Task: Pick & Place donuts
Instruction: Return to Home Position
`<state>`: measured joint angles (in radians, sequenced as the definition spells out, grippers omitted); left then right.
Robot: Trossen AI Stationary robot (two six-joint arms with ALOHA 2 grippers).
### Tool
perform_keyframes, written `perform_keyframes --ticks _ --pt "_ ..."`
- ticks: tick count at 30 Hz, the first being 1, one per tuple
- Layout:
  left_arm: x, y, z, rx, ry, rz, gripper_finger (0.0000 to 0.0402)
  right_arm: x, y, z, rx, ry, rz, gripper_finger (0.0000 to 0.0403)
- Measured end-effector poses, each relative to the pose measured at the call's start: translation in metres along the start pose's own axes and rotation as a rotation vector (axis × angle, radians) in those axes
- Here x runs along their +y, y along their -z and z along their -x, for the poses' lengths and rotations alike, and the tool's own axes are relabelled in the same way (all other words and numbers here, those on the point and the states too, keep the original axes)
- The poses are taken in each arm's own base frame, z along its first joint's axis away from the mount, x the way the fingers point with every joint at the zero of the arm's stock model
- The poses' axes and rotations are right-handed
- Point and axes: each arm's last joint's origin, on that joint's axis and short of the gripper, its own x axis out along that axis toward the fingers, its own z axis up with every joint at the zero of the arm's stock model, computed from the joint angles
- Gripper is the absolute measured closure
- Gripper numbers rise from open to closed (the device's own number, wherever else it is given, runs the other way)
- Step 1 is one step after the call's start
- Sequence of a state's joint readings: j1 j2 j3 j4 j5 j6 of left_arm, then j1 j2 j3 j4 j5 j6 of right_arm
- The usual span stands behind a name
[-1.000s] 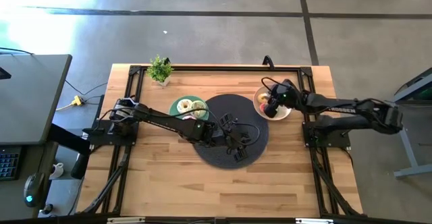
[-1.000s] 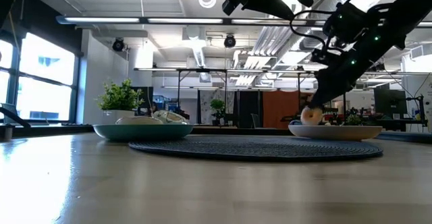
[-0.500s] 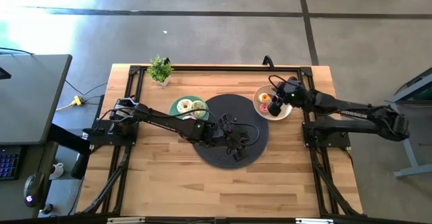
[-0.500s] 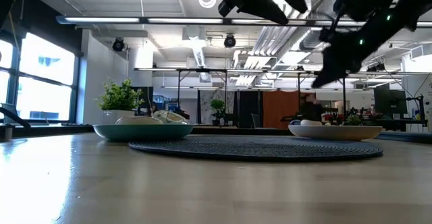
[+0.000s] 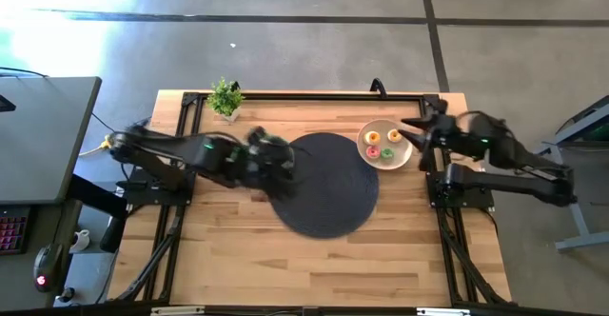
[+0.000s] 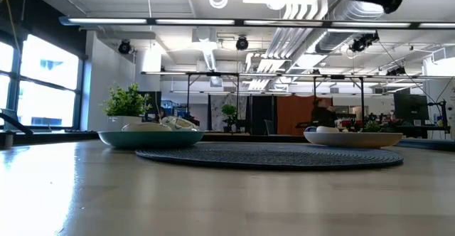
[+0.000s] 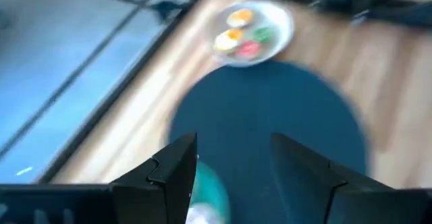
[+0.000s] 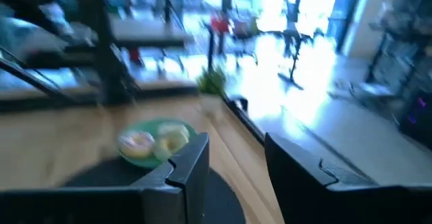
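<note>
My left gripper [image 5: 284,162] hovers open and empty over the mint-green plate [image 6: 151,138], which it hides in the high view. Three larger donuts, one pink-and-white [image 8: 137,142] and two pale [image 8: 173,137], lie on that plate. My right gripper [image 5: 411,132] is open and empty, just off the right side of the beige bowl [image 5: 363,135]. Tiny donuts lie in the bowl: yellow [image 5: 394,136], pink [image 5: 373,151] and green [image 5: 386,152]. The left wrist view shows the bowl [image 7: 282,21] beyond my open fingers [image 7: 233,143].
A round dark mat [image 5: 325,187] lies mid-table between plate and bowl. A small potted plant [image 5: 225,97] stands at the far left edge. A black frame runs along the table's far edge and sides. Bare wood fills the near half.
My left gripper has drawn back fast from over the mat toward the table's left, and is now over the green plate. My right gripper has lifted out of the bowl and gone up and toward the table's right edge. The tiny donuts stay in the bowl.
</note>
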<state>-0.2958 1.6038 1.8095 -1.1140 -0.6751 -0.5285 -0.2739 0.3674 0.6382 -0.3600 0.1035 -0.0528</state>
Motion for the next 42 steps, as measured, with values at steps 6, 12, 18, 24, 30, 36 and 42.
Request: perform_keyframes --ticks 6,12,18,24,30,36,42 --pt "0.035 0.018 0.031 0.064 -0.172 0.005 0.0220 -0.001 0.014 0.028 -0.049 -0.035 0.011 0.0263" --pt "0.062 0.030 0.056 0.080 -0.216 0.043 0.0220 0.000 0.031 0.036 -0.080 -0.058 -0.050 0.0263" --pt "0.091 0.060 0.074 0.055 -0.151 0.107 0.0220 0.000 0.031 0.039 -0.112 -0.080 -0.081 0.0263" --pt "0.103 0.115 0.064 -0.061 -0.009 0.193 0.0220 0.002 0.030 0.039 -0.112 -0.128 -0.106 0.0263" --pt "0.103 0.182 0.026 -0.179 0.149 0.246 0.0220 0.003 0.032 0.037 -0.110 -0.152 -0.099 0.0263" --pt "0.107 0.239 -0.009 -0.296 0.249 0.322 0.0220 0.007 0.048 0.020 -0.159 -0.218 -0.093 0.0263" --pt "0.110 0.271 -0.027 -0.468 0.346 0.354 0.0220 0.012 0.071 0.003 -0.196 -0.263 -0.071 0.0263"
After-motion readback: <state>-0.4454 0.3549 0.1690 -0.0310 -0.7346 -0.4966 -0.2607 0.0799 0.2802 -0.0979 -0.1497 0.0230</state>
